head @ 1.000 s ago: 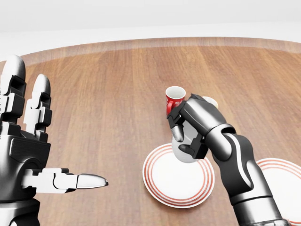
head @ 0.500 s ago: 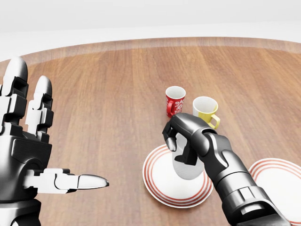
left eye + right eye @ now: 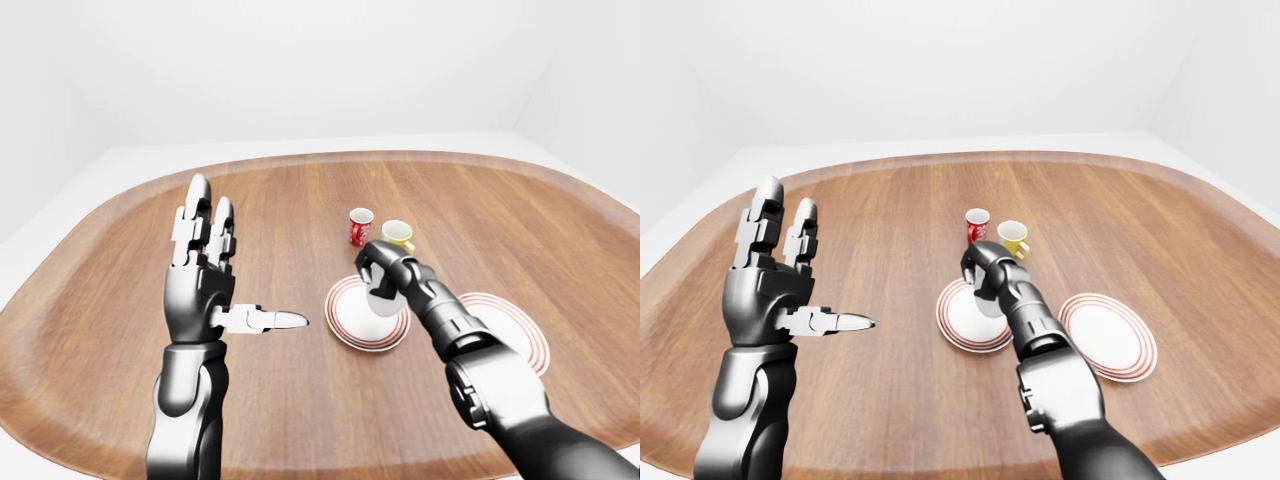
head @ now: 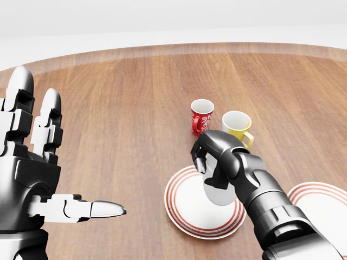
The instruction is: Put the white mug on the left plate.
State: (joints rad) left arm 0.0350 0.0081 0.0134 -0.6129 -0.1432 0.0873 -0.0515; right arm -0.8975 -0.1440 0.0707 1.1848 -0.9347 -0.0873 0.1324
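- white mug (image 4: 218, 192) sits over the right part of the left plate (image 4: 184, 214) in the head view, gripped by the right hand (image 4: 212, 158); fingers are wrapped round its upper part.
- mug's long axis runs near vertical, tipped a little; the rounded lower body points down toward the plate.
- cannot tell whether the mug's base touches the plate or hangs just above it; no clear gap shows in any view.
- mug's rim, mouth and handle are hidden by the right hand and wrist, so which way the handle faces cannot be read.
- left plate is white with red rings at the rim; its right part is covered by the right forearm in the head view.
- right plate (image 3: 1110, 340), same ring pattern, lies to the right of the left plate, apart from it; in the head view it is cut off by the frame edge and the arm.
- red mug (image 4: 201, 116) and yellow mug (image 4: 236, 126) stand upright, side by side, above the left plate in the head view, both on the wooden worktop (image 4: 119, 108). yellow mug's handle points right.
- left hand (image 3: 205, 290) is raised at the left, well apart from the mugs and plates, palm spread wide, two fingers up, thumb pointing right, holding nothing.
- in the head view the left hand is cut off at the left and bottom edges.
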